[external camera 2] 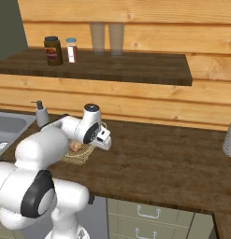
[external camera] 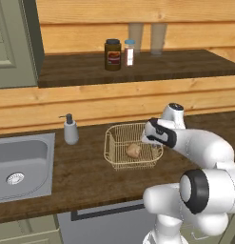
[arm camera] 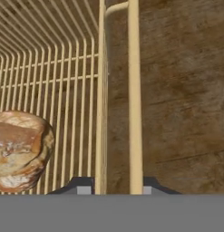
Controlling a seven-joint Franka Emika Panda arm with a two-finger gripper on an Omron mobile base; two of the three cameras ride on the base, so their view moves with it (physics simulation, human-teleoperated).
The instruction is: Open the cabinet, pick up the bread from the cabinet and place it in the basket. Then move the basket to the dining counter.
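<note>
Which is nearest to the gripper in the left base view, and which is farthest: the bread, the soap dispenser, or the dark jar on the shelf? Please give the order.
From the gripper:
1. The bread, just beside it in the basket.
2. The soap dispenser, to the left by the sink.
3. The dark jar, up on the shelf behind.

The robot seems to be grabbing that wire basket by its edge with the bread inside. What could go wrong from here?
The gripper straddles just one side rim of the basket. Lifted from that edge, the basket may tilt and swing.

The bread lies loose on the mesh, so a tilt could roll it out.

The soap dispenser stands near the basket on the worktop; a wide swing might knock it.
</note>
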